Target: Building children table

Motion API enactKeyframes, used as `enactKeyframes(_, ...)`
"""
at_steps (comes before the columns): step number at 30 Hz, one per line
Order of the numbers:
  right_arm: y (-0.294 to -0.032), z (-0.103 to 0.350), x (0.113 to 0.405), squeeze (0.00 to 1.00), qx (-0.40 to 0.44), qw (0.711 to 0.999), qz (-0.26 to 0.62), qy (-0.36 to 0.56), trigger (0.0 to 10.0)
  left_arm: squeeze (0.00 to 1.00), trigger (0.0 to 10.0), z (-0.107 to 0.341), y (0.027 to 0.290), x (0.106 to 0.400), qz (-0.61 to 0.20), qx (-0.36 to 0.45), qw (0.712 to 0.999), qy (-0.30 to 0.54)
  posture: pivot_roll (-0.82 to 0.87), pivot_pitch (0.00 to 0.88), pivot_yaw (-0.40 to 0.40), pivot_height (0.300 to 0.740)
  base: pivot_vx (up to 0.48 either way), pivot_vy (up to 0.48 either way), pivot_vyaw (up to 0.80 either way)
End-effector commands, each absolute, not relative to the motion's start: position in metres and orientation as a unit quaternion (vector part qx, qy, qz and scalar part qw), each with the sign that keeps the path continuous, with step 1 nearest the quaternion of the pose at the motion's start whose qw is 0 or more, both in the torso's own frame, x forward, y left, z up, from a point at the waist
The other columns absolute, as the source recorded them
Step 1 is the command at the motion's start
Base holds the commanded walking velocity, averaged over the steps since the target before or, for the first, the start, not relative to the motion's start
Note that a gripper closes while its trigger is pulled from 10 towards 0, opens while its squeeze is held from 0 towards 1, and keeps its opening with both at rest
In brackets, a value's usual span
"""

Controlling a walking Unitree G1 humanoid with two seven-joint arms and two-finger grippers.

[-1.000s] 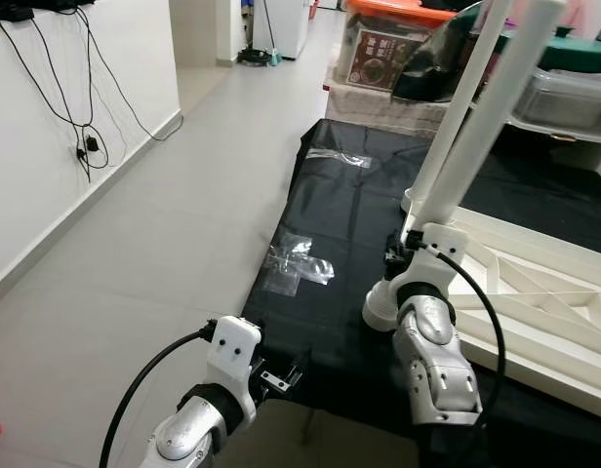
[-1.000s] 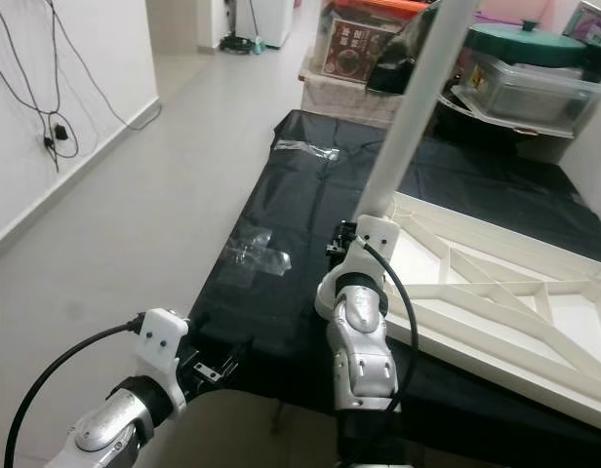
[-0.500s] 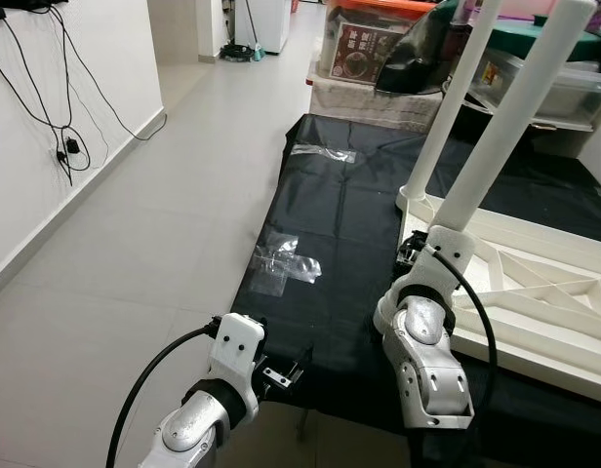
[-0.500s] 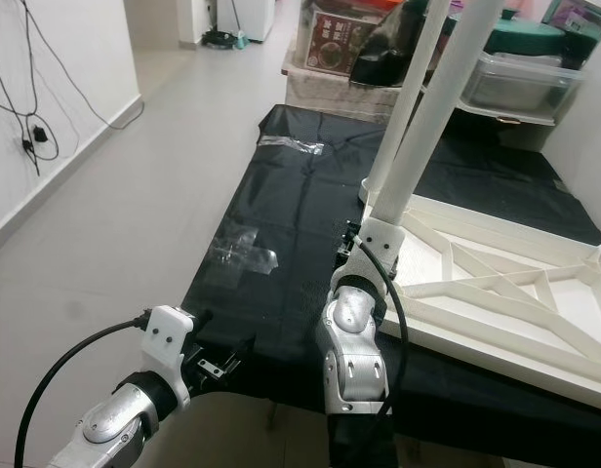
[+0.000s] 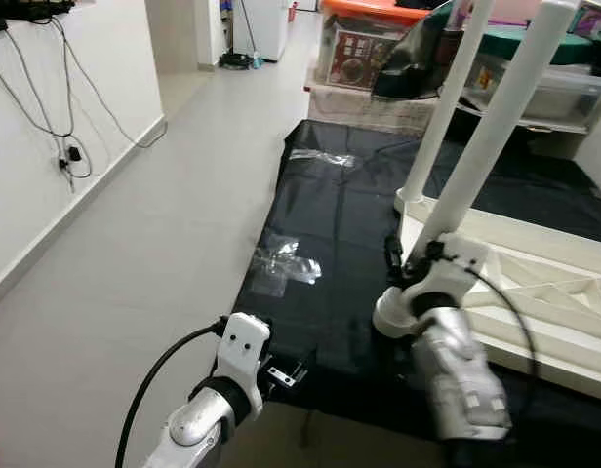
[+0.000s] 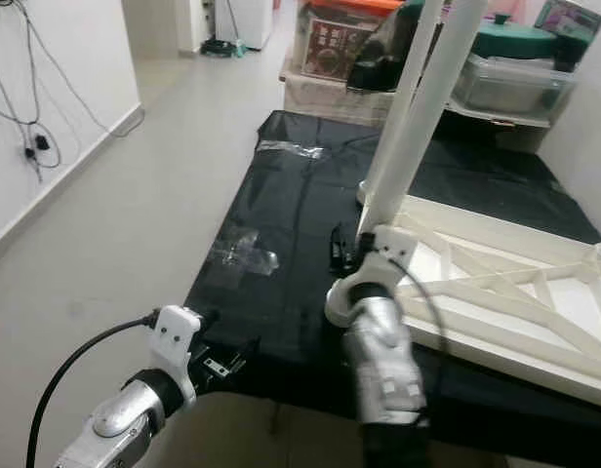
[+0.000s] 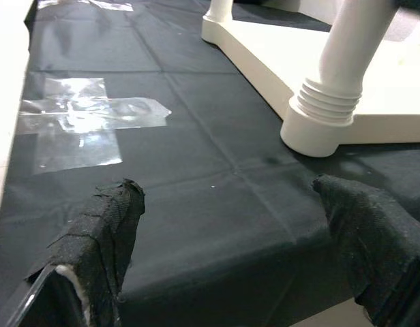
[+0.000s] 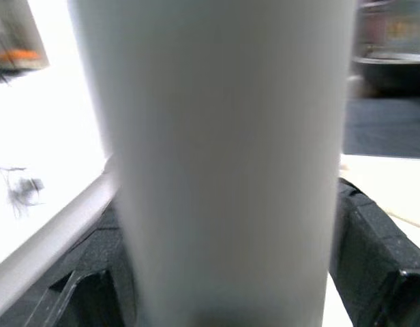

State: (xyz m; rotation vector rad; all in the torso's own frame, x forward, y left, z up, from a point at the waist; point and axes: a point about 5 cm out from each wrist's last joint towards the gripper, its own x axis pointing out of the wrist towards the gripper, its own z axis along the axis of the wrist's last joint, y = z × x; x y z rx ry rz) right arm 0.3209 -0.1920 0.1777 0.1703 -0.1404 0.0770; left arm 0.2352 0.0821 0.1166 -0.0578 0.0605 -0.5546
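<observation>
The white table top lies upside down on a black sheet. Two white legs stand up from it. My right gripper is open around the near leg just above its base; in the right wrist view that leg sits between the two fingers. The far leg stands behind it at the corner. My left gripper hangs open low over the sheet's front edge, with nothing between its fingers. The near leg's ribbed collar lies ahead of it.
Clear tape patches stick to the black sheet. Storage boxes and lidded bins stand at the back. Grey tiled floor runs along the left, bounded by a white wall with hanging cables.
My right forearm has swung to the right while its gripper stays around the near leg. The camera has shifted slightly. The left arm has hardly moved.
</observation>
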Motion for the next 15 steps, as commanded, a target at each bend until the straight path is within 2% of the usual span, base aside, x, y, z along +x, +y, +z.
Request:
enactKeyframes(1, -0.194, 0.178, 0.323, 0.00, 0.099, 0.990, 0.073, -0.066, 10.0, 0.00, 10.0, 0.114, 0.079, 0.235, -0.280, -0.028, 0.959, 0.033, 0.11, 0.000, -0.101, 0.740, 0.000, 0.000, 0.00)
enactKeyframes(3, -0.198, 0.182, 0.326, 0.00, 0.097, 0.987, 0.105, -0.068, 10.0, 0.00, 10.0, 0.114, 0.079, 0.236, -0.281, -0.028, 0.959, 0.033, 0.11, 0.000, -0.103, 0.740, 0.000, 0.000, 0.00)
enactKeyframes(4, -0.201, 0.186, 0.330, 0.00, 0.094, 0.982, 0.151, -0.061, 10.0, 0.00, 10.0, 0.113, 0.079, 0.235, -0.282, -0.028, 0.959, 0.032, 0.12, 0.000, -0.108, 0.740, 0.000, 0.000, 0.00)
enactKeyframes(5, -0.201, 0.186, 0.330, 0.00, 0.094, 0.982, 0.151, -0.061, 10.0, 0.00, 10.0, 0.113, 0.079, 0.235, -0.282, -0.028, 0.959, 0.032, 0.12, 0.000, -0.108, 0.740, 0.000, 0.000, 0.00)
enactKeyframes(7, -0.201, 0.188, 0.339, 0.00, 0.073, 0.964, 0.252, -0.034, 10.0, 0.00, 10.0, 0.114, 0.078, 0.234, -0.283, -0.028, 0.958, 0.030, 0.14, 0.000, -0.114, 0.740, 0.000, 0.000, 0.00)
enactKeyframes(8, -0.201, 0.188, 0.339, 0.00, 0.073, 0.964, 0.252, -0.034, 10.0, 0.00, 10.0, 0.114, 0.078, 0.234, -0.283, -0.028, 0.958, 0.030, 0.14, 0.000, -0.114, 0.740, 0.000, 0.000, 0.00)
enactKeyframes(11, -0.195, 0.185, 0.345, 0.00, 0.054, 0.926, 0.373, 0.008, 10.0, 0.00, 10.0, 0.117, 0.080, 0.230, -0.285, -0.028, 0.958, 0.027, 0.16, 0.000, -0.122, 0.740, 0.000, 0.000, 0.00)
enactKeyframes(15, -0.190, 0.184, 0.347, 0.00, 0.049, 0.908, 0.416, 0.023, 10.0, 0.00, 10.0, 0.119, 0.080, 0.227, -0.287, -0.027, 0.957, 0.025, 0.17, 0.013, -0.126, 0.740, 0.000, 0.000, 0.00)
